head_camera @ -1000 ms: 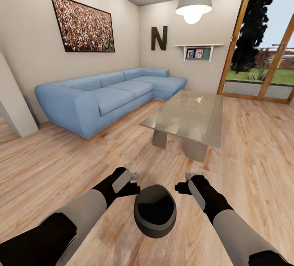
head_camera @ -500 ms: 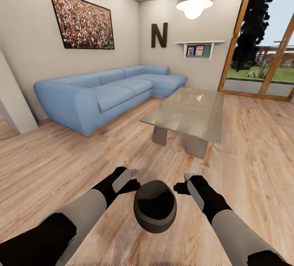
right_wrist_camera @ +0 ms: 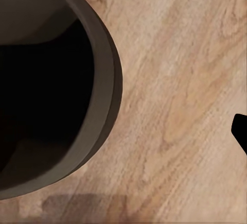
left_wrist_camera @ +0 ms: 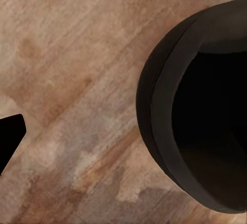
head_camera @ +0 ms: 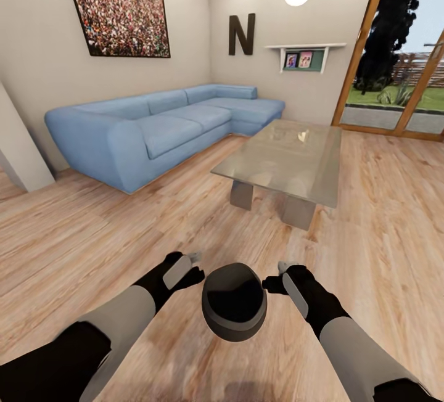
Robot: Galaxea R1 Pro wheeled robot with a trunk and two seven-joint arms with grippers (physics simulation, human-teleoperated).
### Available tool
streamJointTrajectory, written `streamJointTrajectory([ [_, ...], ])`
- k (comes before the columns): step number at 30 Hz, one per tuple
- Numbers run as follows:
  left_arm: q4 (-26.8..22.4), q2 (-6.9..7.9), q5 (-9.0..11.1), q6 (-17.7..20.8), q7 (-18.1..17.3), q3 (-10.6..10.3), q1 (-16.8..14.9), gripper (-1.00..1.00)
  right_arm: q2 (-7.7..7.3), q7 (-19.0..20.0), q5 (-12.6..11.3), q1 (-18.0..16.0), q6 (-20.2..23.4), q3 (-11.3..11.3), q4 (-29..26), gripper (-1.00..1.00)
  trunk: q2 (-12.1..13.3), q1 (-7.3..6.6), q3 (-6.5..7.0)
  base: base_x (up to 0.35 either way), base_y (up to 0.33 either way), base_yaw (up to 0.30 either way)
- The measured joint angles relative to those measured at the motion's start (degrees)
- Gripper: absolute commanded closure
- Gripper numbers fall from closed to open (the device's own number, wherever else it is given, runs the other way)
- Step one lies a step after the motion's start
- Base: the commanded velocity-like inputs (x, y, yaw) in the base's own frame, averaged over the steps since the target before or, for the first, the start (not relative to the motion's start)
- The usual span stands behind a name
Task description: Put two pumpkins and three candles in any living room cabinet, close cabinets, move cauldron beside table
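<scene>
The cauldron point(head_camera: 234, 306), a dark round pot with a black hollow, stands on the wood floor between my two grippers. It casts a shadow on the boards. My left gripper point(head_camera: 197, 266) sits at the pot's left rim and my right gripper point(head_camera: 276, 274) at its right rim. In the left wrist view the cauldron point(left_wrist_camera: 170, 105) is close up, with one black fingertip point(left_wrist_camera: 9, 139) well away from its wall. The right wrist view shows the cauldron point(right_wrist_camera: 100, 80) and one fingertip point(right_wrist_camera: 241, 131) in the same way. Each gripper's second finger is hidden. The glass-topped table point(head_camera: 290, 155) stands ahead.
A blue corner sofa point(head_camera: 160, 131) runs along the left and back walls. Glass doors with a wooden frame point(head_camera: 394, 106) open to a garden at the right. A white slanted panel point(head_camera: 18, 155) juts in at the far left. Bare wood floor point(head_camera: 123, 223) lies between me and the table.
The whole view has shifted: the table and sofa sit a little nearer and most of the ceiling has dropped out of frame. The cauldron has shifted up a little in the picture, relative to both grippers.
</scene>
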Motion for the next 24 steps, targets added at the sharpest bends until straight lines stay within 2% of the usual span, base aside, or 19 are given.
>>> streamJointTrajectory([
  [15,-0.4,-0.03,0.4,-2.0,-0.5,0.1,0.0,-1.0,-0.05,0.2,0.1,0.0,-0.2,0.0,-0.1,-1.0,-0.2,0.39,-3.32,0.0,0.0,0.0],
  [24,-0.1,0.0,0.2,-2.2,-0.9,0.0,0.0,-1.0,0.0,0.1,0.2,0.0,-0.2,0.1,-0.2,-1.0,-0.2,0.38,-3.33,0.0,0.0,0.0],
])
